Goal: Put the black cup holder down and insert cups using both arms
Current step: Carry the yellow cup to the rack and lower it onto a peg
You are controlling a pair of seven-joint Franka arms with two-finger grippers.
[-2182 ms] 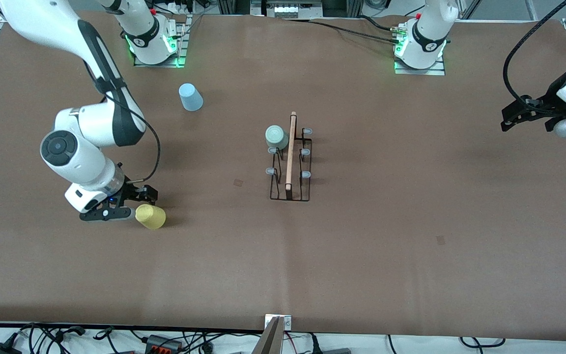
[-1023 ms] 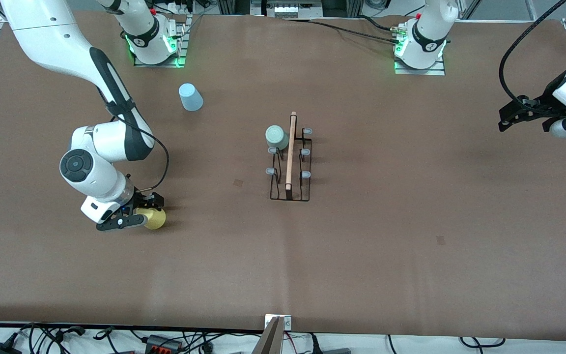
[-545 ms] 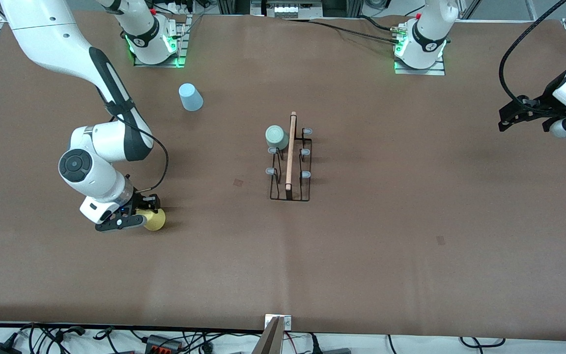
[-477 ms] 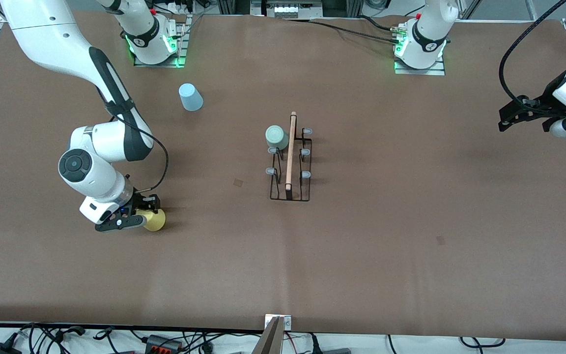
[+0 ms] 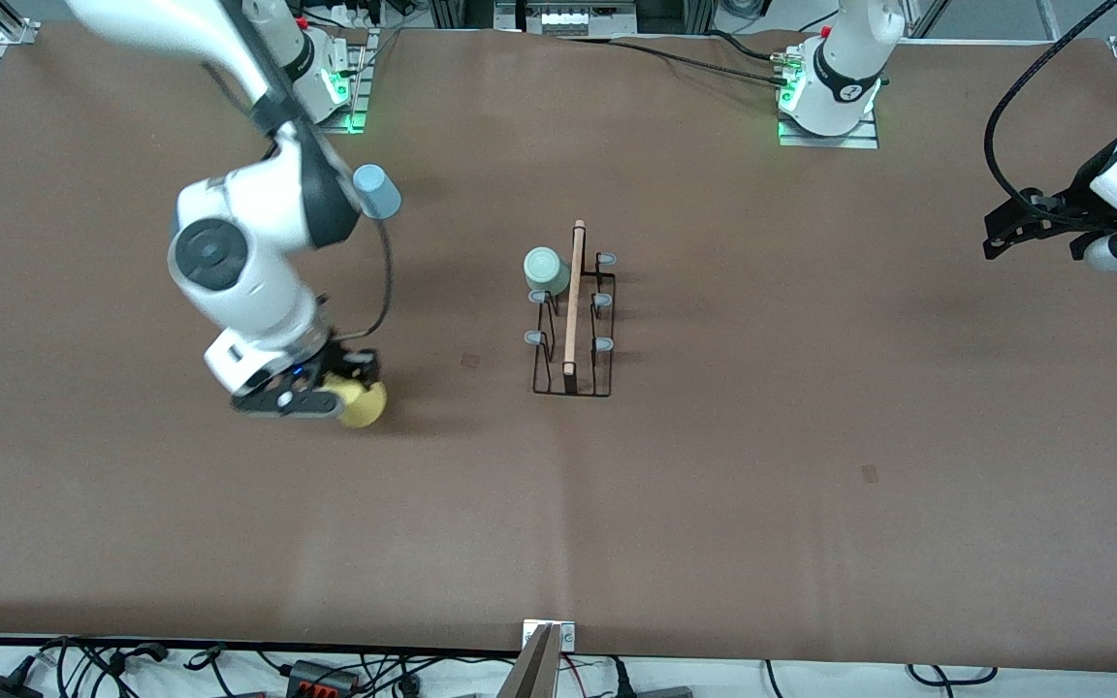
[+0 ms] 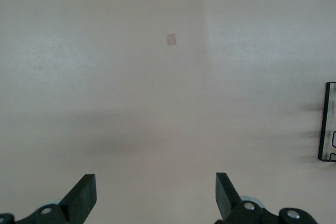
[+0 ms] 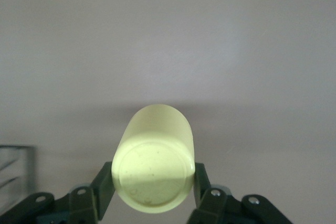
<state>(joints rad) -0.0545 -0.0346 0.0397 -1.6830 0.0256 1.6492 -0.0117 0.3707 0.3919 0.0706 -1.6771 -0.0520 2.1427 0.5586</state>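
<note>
**Right fingers clamp the yellow cup above the table; left fingers wide apart and bare**

The right gripper (image 5: 326, 397) has its two fingers (image 7: 103, 186) pressed against the sides of the yellow cup (image 5: 362, 403), which lies sideways between them with its flat base toward the wrist camera and its body pointing away. The cup's shadow falls on the table (image 5: 714, 504) underneath, so it is lifted clear of the surface. It hangs over the part of the table toward the right arm's end, between that end and the black cup holder (image 5: 572, 320).

The left gripper (image 6: 155, 198) has its fingers (image 6: 83, 196) spread wide with nothing between them. It waits over the table's edge at the left arm's end, well apart from everything else.

The black cup holder stands upright near the middle of the table, its wooden rod handle (image 5: 574, 296) running from the robots' edge toward the front camera's edge. The mint green cup (image 5: 545, 269) sits upside down on a peg at the holder's end farthest from the front camera, on the side toward the right arm. The other grey-tipped pegs (image 5: 603, 302) are bare.

The light blue cup (image 5: 379, 192) stands upside down on the table, near the right arm's base and farther from the front camera than the holder, partly covered by the right arm's elbow.
</note>
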